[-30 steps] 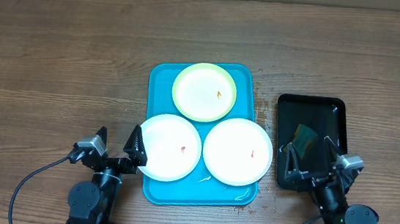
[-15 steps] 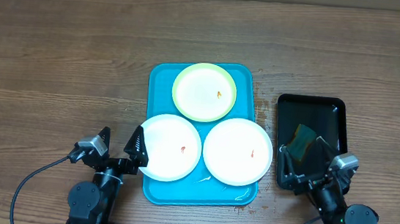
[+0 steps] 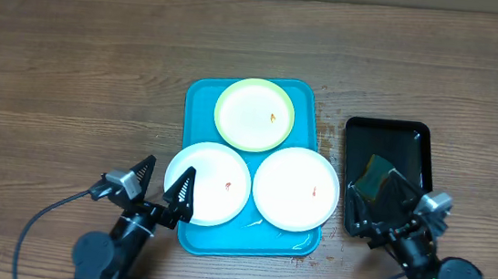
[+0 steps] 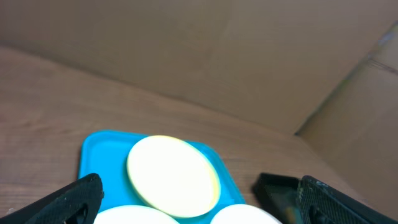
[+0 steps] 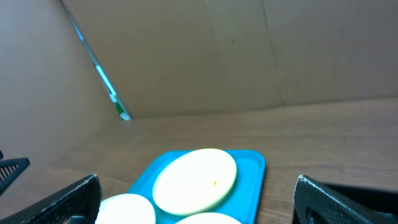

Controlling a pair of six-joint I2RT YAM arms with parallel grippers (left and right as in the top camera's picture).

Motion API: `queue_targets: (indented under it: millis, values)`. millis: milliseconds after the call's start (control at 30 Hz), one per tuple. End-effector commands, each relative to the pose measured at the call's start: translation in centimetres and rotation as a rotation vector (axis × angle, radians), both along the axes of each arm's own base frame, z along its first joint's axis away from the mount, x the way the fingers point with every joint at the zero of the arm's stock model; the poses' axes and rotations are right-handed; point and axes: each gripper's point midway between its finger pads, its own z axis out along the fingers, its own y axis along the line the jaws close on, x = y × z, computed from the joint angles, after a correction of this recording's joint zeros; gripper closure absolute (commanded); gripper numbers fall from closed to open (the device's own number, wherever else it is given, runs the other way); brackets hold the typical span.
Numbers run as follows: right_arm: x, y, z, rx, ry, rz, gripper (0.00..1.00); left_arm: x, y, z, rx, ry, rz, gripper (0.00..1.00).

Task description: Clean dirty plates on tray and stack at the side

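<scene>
Wiping comes first, I judge, for none of the three looks cleaned: the green plate (image 3: 254, 114) at the far end, the left white plate (image 3: 217, 184) and the right white plate (image 3: 296, 188) nearer the arms each show a small orange-red speck; all lie flat on the tray (image 3: 308, 95), edges close or just touching, so one should be steadied while it is rubbed; they are round, shallow, smooth plastic, likely light and ready to slide on the slick turquoise tray with its raised rim and rounded corners. The left gripper (image 3: 171, 170) is released and empty, fingers spread, one of them over the rim of the left white plate in the overhead view; it does not touch; it is still well above that plate, not yet placed to pin it by its lip. The right gripper (image 3: 376, 196) is likewise released and empty, above the near end of the black tray (image 3: 386, 139), where a green-and-yellow sponge (image 3: 372, 170) lies; closing squarely on that soft pad seems the sensible move. Both trays sit on the wood-grain counter (image 3: 72, 77).
</scene>
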Motion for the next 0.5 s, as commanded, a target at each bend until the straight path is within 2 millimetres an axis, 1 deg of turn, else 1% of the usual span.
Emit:
queue_targets:
  millis: [0, 100, 167, 267, 367, 467]
  values:
    - [-0.6, 0.2, 4.5, 0.010, -0.004, 0.016, 0.00, -0.8, -0.6, 3.6, 0.023, -0.020, -0.041, 0.00]
    - [0.2, 0.1, 6.4, -0.002, 0.107, 0.006, 0.00, -0.6, -0.6, 4.8, 0.025, 0.063, -0.042, 0.00]
    - [1.2, 0.1, 7.7, -0.012, 0.209, -0.003, 0.00, -0.1, -0.6, 5.4, 0.027, 0.137, -0.043, 0.00]
    - [2.8, 0.1, 9.1, -0.022, 0.375, -0.003, 0.00, 0.9, -0.6, 6.0, 0.031, 0.278, -0.045, 0.00]
    - [4.3, 0.2, 9.7, -0.061, 0.533, 0.004, 0.00, 1.7, -1.1, 6.3, 0.059, 0.423, -0.083, 0.00]
    - [5.9, 0.3, 9.8, -0.137, 0.633, 0.028, 0.00, 2.2, -2.0, 6.2, 0.128, 0.546, -0.165, 0.00]
